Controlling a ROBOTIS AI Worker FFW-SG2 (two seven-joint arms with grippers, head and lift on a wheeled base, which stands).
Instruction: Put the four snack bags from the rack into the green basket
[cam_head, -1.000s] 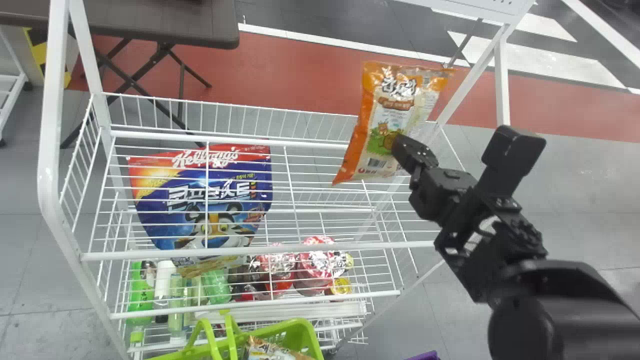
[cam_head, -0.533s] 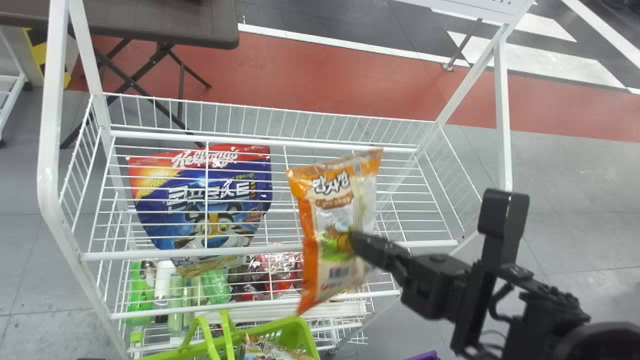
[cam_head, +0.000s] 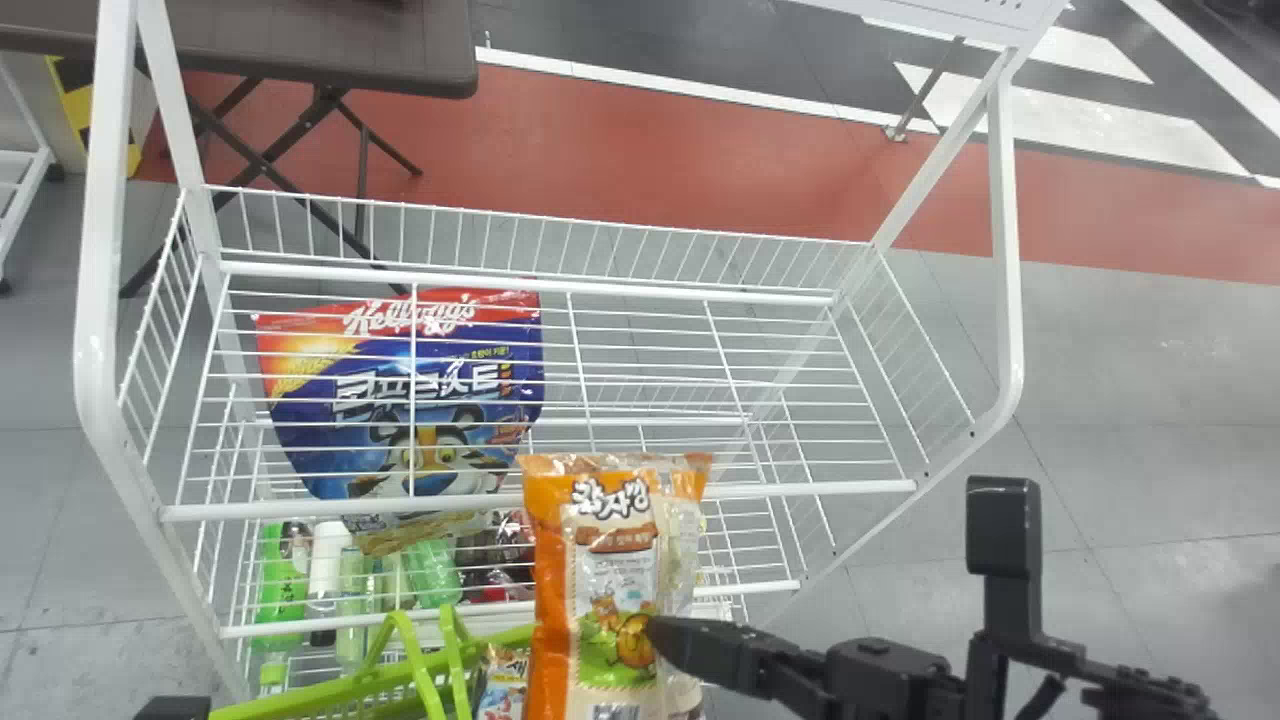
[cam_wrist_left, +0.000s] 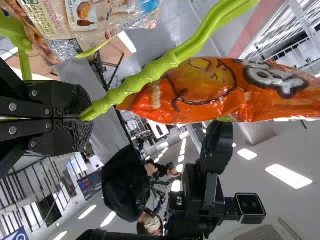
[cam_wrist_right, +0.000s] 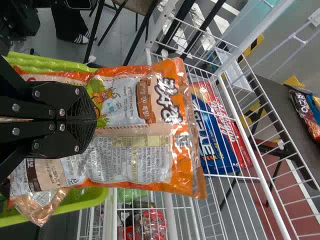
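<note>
Holds the orange bag (cam_head: 610, 560) upright over the basket (cam_head: 340, 689), pinched tight between the fingers of the right gripper (cam_head: 664, 640); clamps the handle (cam_wrist_left: 165, 61) in the left gripper (cam_head: 172, 709), fingers closed on it; with another bag (cam_head: 503, 690) inside, the blue bag (cam_head: 400, 385) on the rack (cam_head: 800, 490)

left of centre in the head view, the blue and red bag (cam_head: 330, 405) reads "kellogg's" above big korean letters; at lower centre, the orange snack bag (cam_head: 551, 605) bears "감자깡" near its top.
</note>
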